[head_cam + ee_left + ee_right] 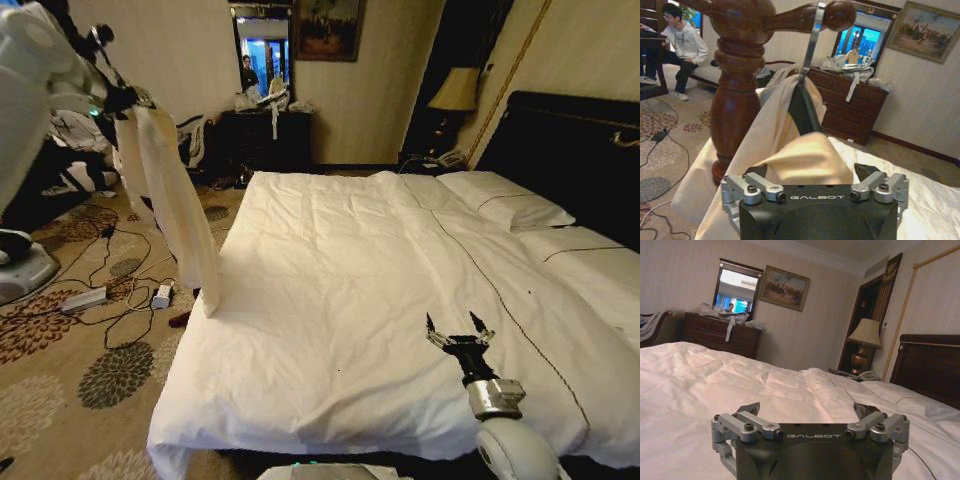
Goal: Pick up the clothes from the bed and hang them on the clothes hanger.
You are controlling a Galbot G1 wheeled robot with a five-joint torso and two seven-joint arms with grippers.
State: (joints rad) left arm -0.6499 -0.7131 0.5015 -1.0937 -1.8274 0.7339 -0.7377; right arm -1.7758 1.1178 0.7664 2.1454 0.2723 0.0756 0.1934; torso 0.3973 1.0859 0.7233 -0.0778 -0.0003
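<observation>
L tool (pixel 810 172) has jaws spread, w/ the clothes (pixel 790 150) just ahead on the clothes hanger (pixel 802 107), hook over a wooden rack (pixel 740 75), long axis hanging vertical; R tool (pixel 459 331) spread wide, empty over the bed (pixel 340 300), well apart; "GALBOT" on both.

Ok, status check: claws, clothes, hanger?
Left claw open, up beside the clothes. Clothes off the bed, draped on the clothes hanger, hooked on a wooden stand. Right claw open over the duvet, idle.
</observation>
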